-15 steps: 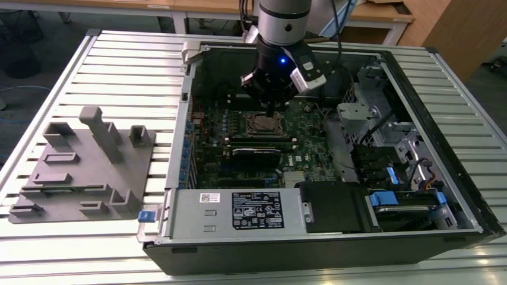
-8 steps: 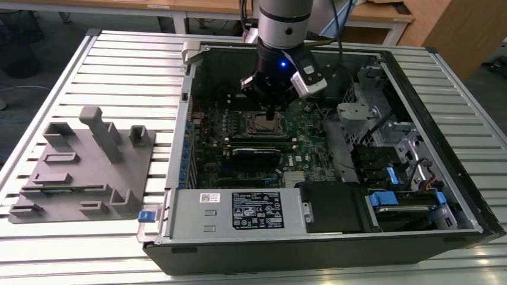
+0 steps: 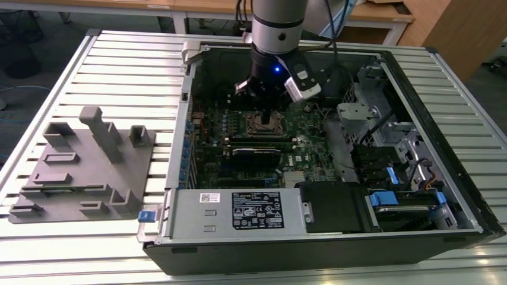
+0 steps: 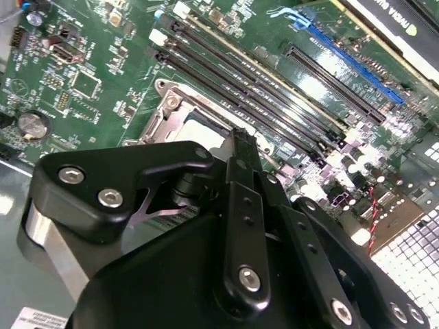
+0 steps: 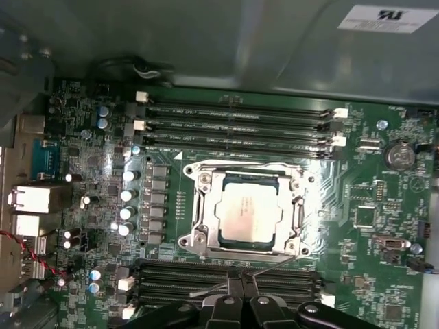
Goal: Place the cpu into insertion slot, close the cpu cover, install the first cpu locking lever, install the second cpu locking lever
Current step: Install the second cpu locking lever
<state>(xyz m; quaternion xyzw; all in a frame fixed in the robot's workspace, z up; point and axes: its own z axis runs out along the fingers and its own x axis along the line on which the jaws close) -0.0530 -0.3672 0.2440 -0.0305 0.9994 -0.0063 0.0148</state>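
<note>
- Grey fixture block [image 3: 83,163] lies on the slatted surface [image 3: 119,65] at the exterior view's left, well apart from the work.
- Cpu [image 5: 248,209] sits in the insertion slot [image 5: 206,179]; cpu cover [image 5: 296,205] appears down around it.
- End effector [image 5: 243,286], fingers pinched narrow and holding nothing, is at a thin lever [image 5: 241,275] beside the socket.
- Risk, as judged: a slipping lever could strike the adjacent memory slots [image 5: 236,125] or capacitors [image 5: 127,212].
</note>
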